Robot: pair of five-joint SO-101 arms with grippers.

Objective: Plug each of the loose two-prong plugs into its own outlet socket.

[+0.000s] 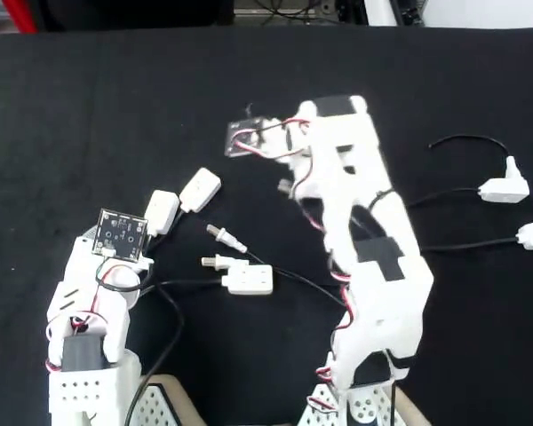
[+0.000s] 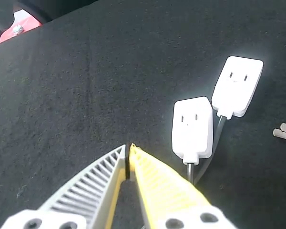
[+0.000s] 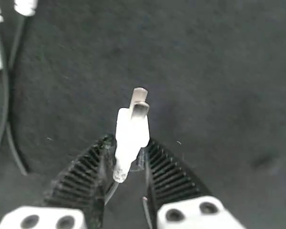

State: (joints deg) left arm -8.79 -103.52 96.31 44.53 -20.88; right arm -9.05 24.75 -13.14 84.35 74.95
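Black tabletop (image 1: 71,106) is carrying a socket (image 2: 193,126) near the left pincer (image 2: 128,150), whose tips are pressing together. The right pincer (image 3: 126,145) is pinching a plug (image 3: 132,126).

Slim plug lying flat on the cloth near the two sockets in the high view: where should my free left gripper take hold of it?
Grip the slim plug by its white body, just behind the prongs. It lies flat with its prongs pointing towards the sockets, so come straight down from above with one finger on each long side, leaving the prongs clear. The left gripper is shut, so it likely needs opening first.
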